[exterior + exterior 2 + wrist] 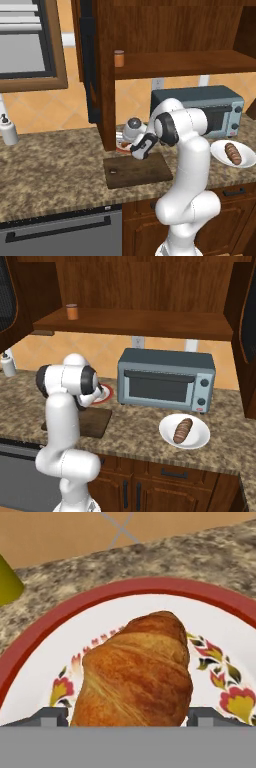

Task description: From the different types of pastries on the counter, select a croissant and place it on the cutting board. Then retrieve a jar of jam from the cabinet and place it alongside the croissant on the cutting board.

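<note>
The golden-orange croissant (pixel 135 672) lies on a white plate with a red rim (pixel 40 637) and a flower pattern. My gripper (pixel 129 717) is low over it and open, one fingertip (pixel 52 716) on each side of the pastry, close to its flanks. The same plate (pixel 120 144) stands on the granite counter (pixel 50 170) just behind the dark cutting board (pixel 137 170), which is bare. The jar of jam (pixel 119 58) stands on the shelf of the open cabinet (pixel 105 75). A darker brown pastry (pixel 233 153) rests on a plain white plate to the right.
A grey toaster oven (pixel 210 110) stands behind the arm at the right. A white bottle (pixel 8 130) sits at the far left of the counter. The cabinet's side panel reaches down close to the croissant's plate. A yellow-green object (pixel 7 582) edges in beside the plate.
</note>
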You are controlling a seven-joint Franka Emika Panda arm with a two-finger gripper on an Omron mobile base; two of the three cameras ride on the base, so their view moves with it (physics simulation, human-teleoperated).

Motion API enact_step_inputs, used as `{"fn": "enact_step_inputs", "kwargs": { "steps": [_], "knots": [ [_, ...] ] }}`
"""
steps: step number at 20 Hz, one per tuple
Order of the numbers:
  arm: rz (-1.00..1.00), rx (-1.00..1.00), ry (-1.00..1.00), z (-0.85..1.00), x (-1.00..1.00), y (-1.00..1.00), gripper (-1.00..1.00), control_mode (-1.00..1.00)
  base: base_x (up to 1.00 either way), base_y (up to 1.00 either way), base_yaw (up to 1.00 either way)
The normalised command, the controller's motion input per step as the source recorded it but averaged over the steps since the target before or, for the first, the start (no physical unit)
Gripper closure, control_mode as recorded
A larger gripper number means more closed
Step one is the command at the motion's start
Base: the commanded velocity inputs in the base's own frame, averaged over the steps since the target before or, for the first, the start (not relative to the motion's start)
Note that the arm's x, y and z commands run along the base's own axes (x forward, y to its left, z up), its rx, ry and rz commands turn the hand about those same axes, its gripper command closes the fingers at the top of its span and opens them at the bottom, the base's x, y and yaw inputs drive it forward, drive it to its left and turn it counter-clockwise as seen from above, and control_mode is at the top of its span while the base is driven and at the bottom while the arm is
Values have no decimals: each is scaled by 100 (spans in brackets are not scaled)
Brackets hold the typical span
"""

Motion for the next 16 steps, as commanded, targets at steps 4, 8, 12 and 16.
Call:
{"fn": "enact_step_inputs", "kwargs": {
  "steps": [4,8,12,16],
  "knots": [
    [0,0,0,-21,16,0,100,-100,0,0,0],
    [0,0,-2,-3,6,0,100,-100,0,0,0],
    [0,0,-5,26,-8,-5,100,-100,0,0,0],
    [0,0,0,21,-36,-21,100,-100,0,0,0]
  ]
}}
